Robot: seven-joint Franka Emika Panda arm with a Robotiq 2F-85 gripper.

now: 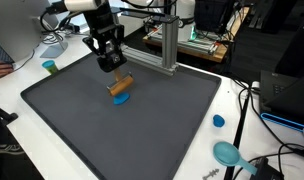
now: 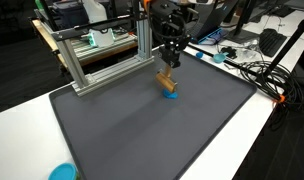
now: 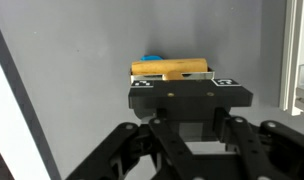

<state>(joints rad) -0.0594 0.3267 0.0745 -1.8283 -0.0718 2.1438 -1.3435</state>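
- One wooden roller [image 1: 122, 85] is clamped in the gripper [image 1: 113, 70], which is clenched on it; in the wrist view the roller [image 3: 172, 68] lies crosswise just past the fingertips.
- Roller hangs tilted directly over a blue piece [image 1: 120, 98]. The two look to be in contact, but I cannot confirm it from any view.
- The blue piece sits on the dark mat [image 1: 142, 140], in its far half and roughly central across its width.
- Open room: broad bare mat runs from the roller toward the near edge and out to both side edges.
- Tight side: the aluminium frame [image 1: 162, 45] stands along the mat's far edge, near the gripper and the arm above it; in an exterior view its post [image 2: 142, 40] is just beside the gripper [image 2: 170, 66].
- Off the mat, on the white surface [image 2: 17, 130]: a green cup [image 1: 50, 67] by one far corner, a small blue disc [image 1: 218, 121] and a teal scoop [image 1: 228, 153] near the opposite side edge.
- Cables [image 2: 254, 72] crowd the surface beyond that side edge, well apart from the roller.
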